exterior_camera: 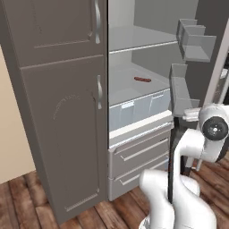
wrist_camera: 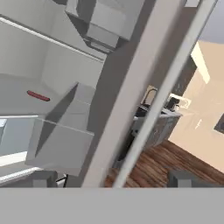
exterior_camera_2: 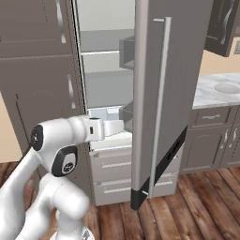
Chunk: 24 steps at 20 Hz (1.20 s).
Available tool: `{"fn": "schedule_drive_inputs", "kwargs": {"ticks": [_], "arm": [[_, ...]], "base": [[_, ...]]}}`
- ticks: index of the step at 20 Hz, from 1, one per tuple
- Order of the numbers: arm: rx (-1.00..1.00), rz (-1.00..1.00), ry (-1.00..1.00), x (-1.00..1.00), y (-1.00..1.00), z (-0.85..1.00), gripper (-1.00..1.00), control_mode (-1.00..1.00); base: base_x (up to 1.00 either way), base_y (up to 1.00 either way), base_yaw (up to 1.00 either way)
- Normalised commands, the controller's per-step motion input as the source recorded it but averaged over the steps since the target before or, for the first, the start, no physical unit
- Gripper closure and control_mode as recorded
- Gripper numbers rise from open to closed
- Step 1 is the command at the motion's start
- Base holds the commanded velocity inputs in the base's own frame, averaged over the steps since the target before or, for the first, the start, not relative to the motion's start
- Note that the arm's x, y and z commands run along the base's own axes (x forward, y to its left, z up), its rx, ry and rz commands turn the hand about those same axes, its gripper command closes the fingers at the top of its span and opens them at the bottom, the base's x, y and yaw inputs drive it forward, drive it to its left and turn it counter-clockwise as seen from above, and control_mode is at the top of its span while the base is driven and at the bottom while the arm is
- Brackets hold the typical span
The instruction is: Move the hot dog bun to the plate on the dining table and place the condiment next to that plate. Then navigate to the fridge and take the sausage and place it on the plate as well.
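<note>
Robot stands at the open fridge point(exterior_camera: 143, 67); the sausage point(exterior_camera: 142, 79) lies untouched on a middle shelf, upper centre of the left base view. The hand point(wrist_camera: 111, 178) is wide and empty beside the fridge door point(exterior_camera_2: 157, 93). Grasping the sausage and plating it remain; the bun and condiment steps cannot be judged here.

sausage point(exterior_camera: 142, 79): on the fridge shelf point(exterior_camera: 129, 87), far in
drawers point(exterior_camera: 138, 154): below the shelf
fridge door point(exterior_camera_2: 157, 93): right, open

Fridge door point(exterior_camera_2: 159, 93) cut off above
</note>
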Motion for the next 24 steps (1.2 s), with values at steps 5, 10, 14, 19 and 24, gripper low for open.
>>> {"fn": "schedule_drive_inputs", "kwargs": {"ticks": [5, 10, 14, 19, 24], "arm": [[-0.01, 0.00, 0.35, 0.41, 1.00, 0.41, -1.00, -1.00], [0.00, 0.00, 0.37, 0.70, 0.87, 0.08, -1.00, -1.00], [-0.03, -0.02, 0.21, 0.87, 0.38, -0.21, -1.00, -1.00], [-0.13, -0.07, 0.07, 0.77, 0.07, -0.66, -1.00, -1.00], [-0.19, -0.12, 0.01, 0.76, -0.21, -0.67, -1.00, -1.00]], "base": [[0.00, 0.00, 0.00], [0.00, 0.00, 0.00], [0.00, 0.00, 0.00], [0.00, 0.00, 0.00], [0.00, 0.00, 0.00]]}}
